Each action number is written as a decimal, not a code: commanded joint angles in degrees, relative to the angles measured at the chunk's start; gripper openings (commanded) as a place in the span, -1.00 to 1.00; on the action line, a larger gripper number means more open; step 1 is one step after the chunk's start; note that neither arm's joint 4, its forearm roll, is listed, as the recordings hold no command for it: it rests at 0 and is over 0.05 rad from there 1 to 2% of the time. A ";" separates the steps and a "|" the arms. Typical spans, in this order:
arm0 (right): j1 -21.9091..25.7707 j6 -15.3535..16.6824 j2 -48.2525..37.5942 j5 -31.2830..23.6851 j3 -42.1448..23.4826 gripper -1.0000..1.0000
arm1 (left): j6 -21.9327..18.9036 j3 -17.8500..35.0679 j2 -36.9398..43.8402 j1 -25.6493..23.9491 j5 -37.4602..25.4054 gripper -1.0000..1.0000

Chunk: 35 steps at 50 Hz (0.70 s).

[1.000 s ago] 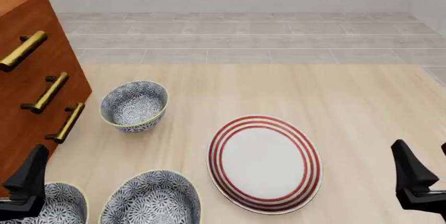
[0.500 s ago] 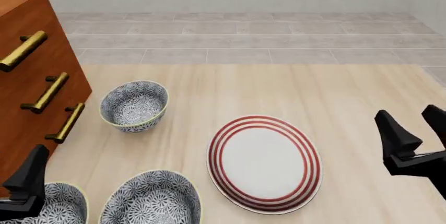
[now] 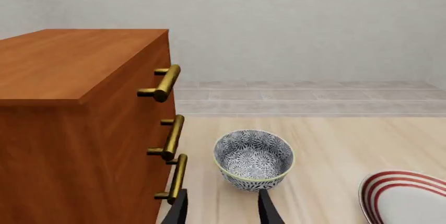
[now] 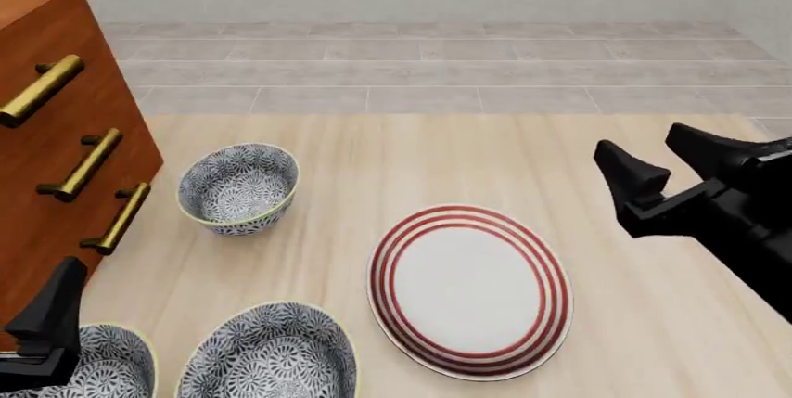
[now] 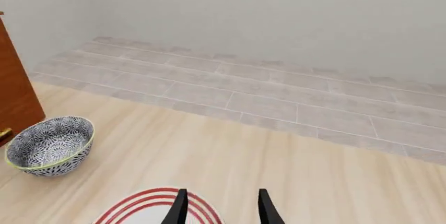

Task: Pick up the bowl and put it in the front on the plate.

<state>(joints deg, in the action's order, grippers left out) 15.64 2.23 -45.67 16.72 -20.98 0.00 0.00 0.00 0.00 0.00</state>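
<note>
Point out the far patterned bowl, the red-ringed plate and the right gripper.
far patterned bowl (image 4: 237,187), front view, on its patterned inside.
red-ringed plate (image 4: 470,288), front view, on its white centre.
right gripper (image 4: 670,160), front view, midway between its fingertips.

The front view's bottom edge crops two patterned bowls and the left gripper.

navy-floral bowl, seemingly red-ringed white plate

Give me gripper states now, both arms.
Left gripper: open, empty, near the cabinet.
Right gripper: open, empty, raised to the right of the plate.
</note>
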 commanded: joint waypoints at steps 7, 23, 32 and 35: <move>6.33 -0.25 -12.12 -3.48 -9.36 1.00 | 0.00 0.00 0.00 0.00 0.00 1.00; 12.13 0.41 -21.49 -7.63 -18.77 1.00 | 0.00 0.00 0.00 0.00 0.00 1.00; 15.14 1.16 -26.69 -10.32 -22.91 1.00 | 0.00 0.00 0.00 0.00 0.00 1.00; 15.53 0.98 -28.39 -11.09 -24.44 1.00 | 0.00 0.00 0.00 0.00 0.00 1.00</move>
<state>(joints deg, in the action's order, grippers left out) 28.42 2.82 -68.59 8.14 -40.83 0.00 0.00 0.00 0.00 0.00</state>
